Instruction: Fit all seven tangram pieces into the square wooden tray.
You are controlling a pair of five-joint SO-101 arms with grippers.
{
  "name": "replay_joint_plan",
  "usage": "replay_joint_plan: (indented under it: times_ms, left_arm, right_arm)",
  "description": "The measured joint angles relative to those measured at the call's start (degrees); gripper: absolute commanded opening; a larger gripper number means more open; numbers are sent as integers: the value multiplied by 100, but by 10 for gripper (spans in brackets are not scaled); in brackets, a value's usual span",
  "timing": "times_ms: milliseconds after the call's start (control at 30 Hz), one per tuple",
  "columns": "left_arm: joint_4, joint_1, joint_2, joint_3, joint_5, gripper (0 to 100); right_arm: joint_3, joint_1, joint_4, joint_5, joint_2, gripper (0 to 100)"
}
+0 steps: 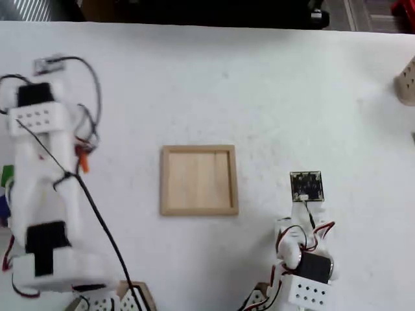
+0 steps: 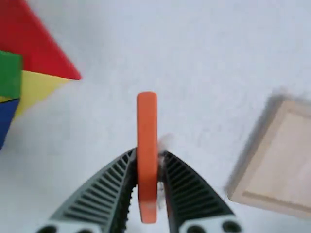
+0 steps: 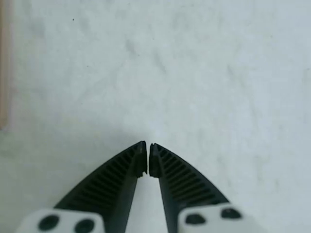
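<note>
The square wooden tray (image 1: 198, 180) lies flat at the table's middle with nothing inside. My left gripper (image 2: 147, 162) is shut on an orange tangram piece (image 2: 147, 145), held on edge above the white table; the same orange piece (image 1: 83, 159) peeks out beside the left arm (image 1: 42, 188), left of the tray. A corner of the tray (image 2: 277, 160) lies off to one side of that gripper. Red (image 2: 34, 43), green (image 2: 9, 75), yellow (image 2: 39, 90) and blue (image 2: 6, 119) pieces lie bunched together on the table. My right gripper (image 3: 147, 159) is shut on nothing, over bare table right of the tray.
The right arm (image 1: 305, 253) sits folded near the front edge, right of the tray. A wooden object (image 1: 406, 81) stands at the far right edge. Cables (image 1: 97, 214) trail from the left arm toward the front. White tabletop (image 1: 259, 84) stretches behind the tray.
</note>
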Motion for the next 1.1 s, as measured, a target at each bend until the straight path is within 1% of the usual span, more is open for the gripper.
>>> replay_joint_plan:
  times_ms: [133, 200, 333, 400, 467, 567, 667, 800, 900, 1000, 1100]
  left_arm:
    - [-756, 738, -932, 1574, 0, 23]
    - [-1213, 879, -1275, 2356, -9, 24]
    - [-2031, 888, -1820, 3578, -26, 37]
    - [-2233, 888, -2031, 3912, -369, 84]
    - [-2286, 888, -2215, 4114, -695, 154]
    - [-2321, 888, -2462, 4290, -826, 251]
    - [-2321, 862, -2725, 4440, -888, 278]
    - [-2321, 571, -3182, 4642, -1011, 278]
    - [-2321, 158, -3640, 4774, -1451, 278]
    - [-2136, -492, -4114, 4853, -1969, 278]
    - [-1943, -1327, -4571, 4905, -2549, 278]
  right_arm:
    - [0, 0, 0, 0, 0, 17]
    - [0, 0, 0, 0, 0, 17]
    - [0, 0, 0, 0, 0, 17]
    - [0, 0, 0, 0, 0, 17]
    - [0, 0, 0, 0, 0, 17]
    - [0, 0, 0, 0, 0, 17]
    - [0, 0, 0, 0, 0, 17]
    - [0, 0, 0, 0, 0, 17]
    - [0, 0, 0, 0, 0, 17]
    - [0, 0, 0, 0, 0, 17]
    - [0, 0, 0, 0, 0, 17]
